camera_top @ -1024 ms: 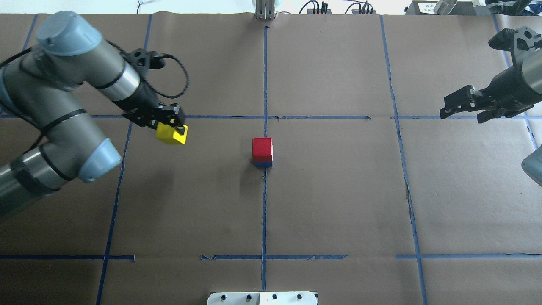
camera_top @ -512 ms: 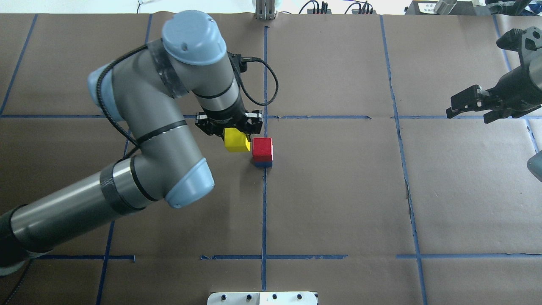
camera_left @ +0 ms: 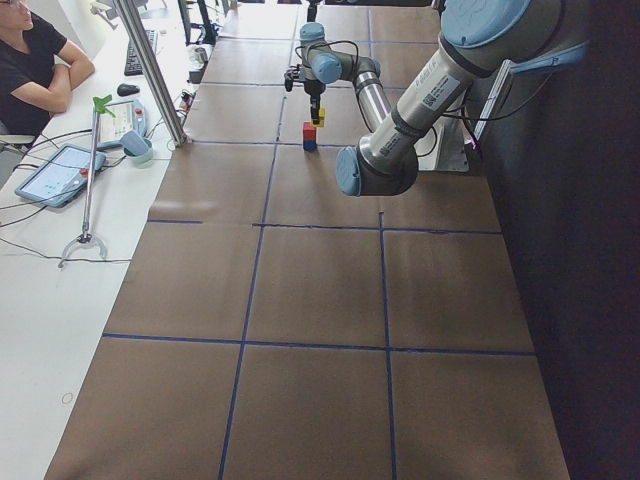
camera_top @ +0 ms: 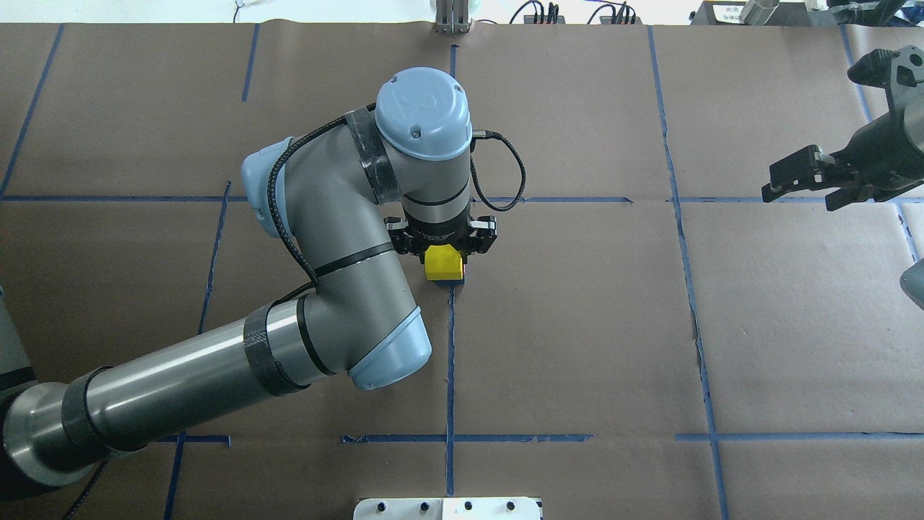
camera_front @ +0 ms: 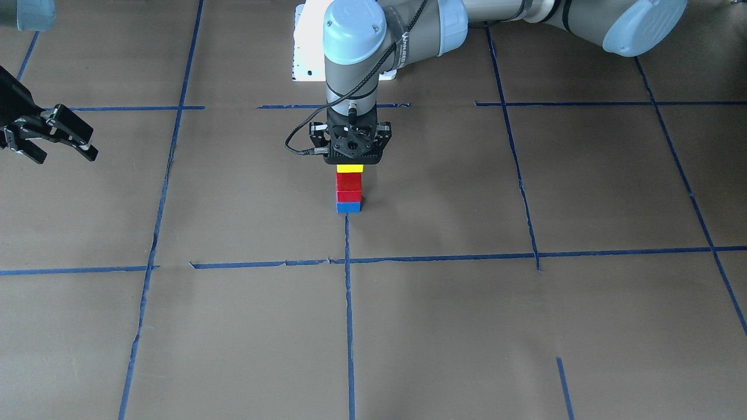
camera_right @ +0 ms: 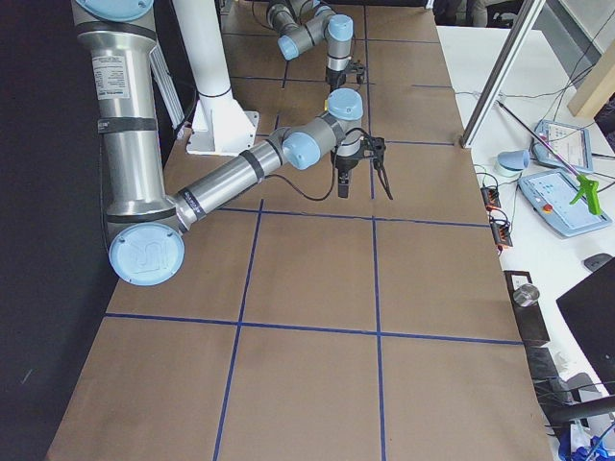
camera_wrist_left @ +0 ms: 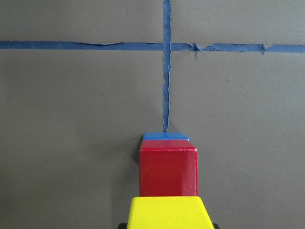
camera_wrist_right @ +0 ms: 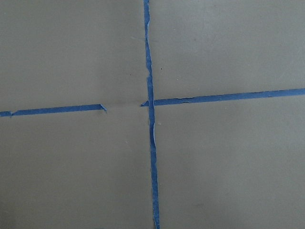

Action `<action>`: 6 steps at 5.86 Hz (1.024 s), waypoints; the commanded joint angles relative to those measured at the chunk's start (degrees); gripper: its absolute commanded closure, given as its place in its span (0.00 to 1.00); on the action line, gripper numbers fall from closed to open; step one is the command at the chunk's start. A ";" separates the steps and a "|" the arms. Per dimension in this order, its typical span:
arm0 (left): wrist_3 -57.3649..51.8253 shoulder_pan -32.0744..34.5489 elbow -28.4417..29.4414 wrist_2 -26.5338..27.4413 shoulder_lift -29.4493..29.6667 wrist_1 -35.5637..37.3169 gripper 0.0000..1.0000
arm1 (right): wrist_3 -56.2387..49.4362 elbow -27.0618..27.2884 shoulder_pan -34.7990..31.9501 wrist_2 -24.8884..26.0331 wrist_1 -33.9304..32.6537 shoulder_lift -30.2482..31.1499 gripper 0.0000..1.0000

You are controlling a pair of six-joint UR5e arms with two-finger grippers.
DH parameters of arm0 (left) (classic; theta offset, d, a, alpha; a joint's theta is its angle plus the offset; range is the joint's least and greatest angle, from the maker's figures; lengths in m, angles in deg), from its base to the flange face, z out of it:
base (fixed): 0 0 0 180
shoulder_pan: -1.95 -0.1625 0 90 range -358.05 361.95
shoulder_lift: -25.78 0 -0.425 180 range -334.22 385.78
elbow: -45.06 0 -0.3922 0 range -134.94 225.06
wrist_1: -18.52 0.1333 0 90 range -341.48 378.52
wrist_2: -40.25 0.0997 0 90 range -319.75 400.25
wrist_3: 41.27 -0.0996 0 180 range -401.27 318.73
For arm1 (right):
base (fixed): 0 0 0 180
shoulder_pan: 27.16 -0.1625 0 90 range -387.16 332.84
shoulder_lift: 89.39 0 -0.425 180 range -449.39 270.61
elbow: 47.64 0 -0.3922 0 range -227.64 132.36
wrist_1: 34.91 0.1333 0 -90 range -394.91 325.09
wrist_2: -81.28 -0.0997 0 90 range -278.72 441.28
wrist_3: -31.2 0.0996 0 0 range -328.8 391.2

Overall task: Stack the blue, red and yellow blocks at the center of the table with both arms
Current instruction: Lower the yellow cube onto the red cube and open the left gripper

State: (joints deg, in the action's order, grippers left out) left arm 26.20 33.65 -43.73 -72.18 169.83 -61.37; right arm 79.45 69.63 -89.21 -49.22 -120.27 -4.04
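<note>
A red block (camera_front: pixel 348 188) sits on a blue block (camera_front: pixel 348 206) at the table's center, on the blue tape line. My left gripper (camera_top: pixel 443 261) is shut on a yellow block (camera_top: pixel 443 264) and holds it right over the red block; I cannot tell whether the two touch. The left wrist view shows the yellow block (camera_wrist_left: pixel 170 213) at the bottom edge, the red block (camera_wrist_left: pixel 167 171) below it and a strip of the blue block (camera_wrist_left: pixel 165 136). My right gripper (camera_top: pixel 800 186) is open and empty above the table's right edge, at the left edge in the front-facing view (camera_front: pixel 55 140).
Brown paper with a grid of blue tape lines (camera_top: pixel 450 361) covers the table. A white base plate (camera_top: pixel 447 509) lies at the near edge. An operator (camera_left: pixel 30 60) sits at a side desk with tablets.
My left arm has carried the yellow block to the right, from the table's left part to over the red and blue stack. The right arm has drawn back slightly to the right.
</note>
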 commanded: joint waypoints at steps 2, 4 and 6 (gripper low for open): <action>0.38 0.03 2.31 1.60 0.35 -2.98 1.00 | 0.00 0.24 0.00 -0.02 0.02 0.08 0.00; 0.30 0.12 2.40 1.69 0.35 -2.98 0.97 | 0.00 0.15 0.00 -0.02 0.02 0.08 0.00; 0.21 0.21 2.40 2.04 0.61 -3.07 0.92 | 0.00 0.06 0.00 -0.02 0.02 0.08 0.00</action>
State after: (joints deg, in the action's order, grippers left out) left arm 26.47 33.80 -41.34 -70.38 170.28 -64.38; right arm 79.45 69.75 -89.21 -49.24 -120.25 -3.96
